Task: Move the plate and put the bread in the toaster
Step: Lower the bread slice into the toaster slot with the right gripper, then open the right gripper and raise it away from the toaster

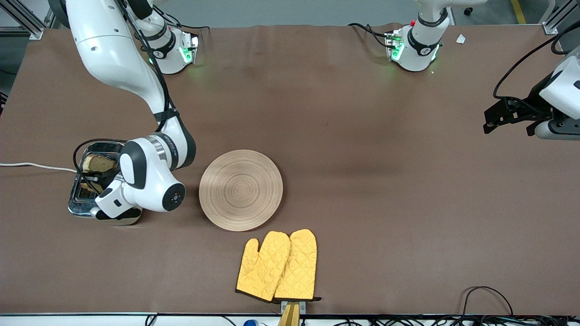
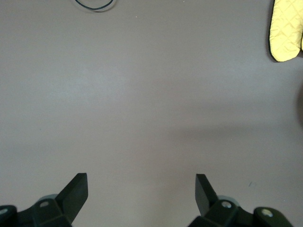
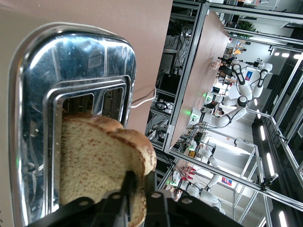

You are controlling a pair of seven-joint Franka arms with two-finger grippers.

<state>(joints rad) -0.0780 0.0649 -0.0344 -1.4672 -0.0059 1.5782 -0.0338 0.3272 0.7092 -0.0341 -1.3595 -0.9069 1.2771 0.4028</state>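
The toaster [image 1: 79,200] with a chrome top stands near the right arm's end of the table. My right gripper [image 1: 94,182] is over it, shut on the brown bread slice [image 1: 100,163]. In the right wrist view the fingers [image 3: 129,185] pinch the bread's [image 3: 94,161] crust edge, and the slice hangs at the toaster's [image 3: 71,61] slots. How deep it sits I cannot tell. The round wooden plate [image 1: 241,190] lies empty beside the toaster, toward the table's middle. My left gripper [image 1: 494,120] waits open and empty above bare table [image 2: 142,182] at the left arm's end.
Two yellow oven mitts [image 1: 277,266] lie nearer to the front camera than the plate; one shows in the left wrist view [image 2: 285,30]. The toaster's white cord [image 1: 31,166] runs off the table's end. Black cables [image 1: 487,299] lie at the front edge.
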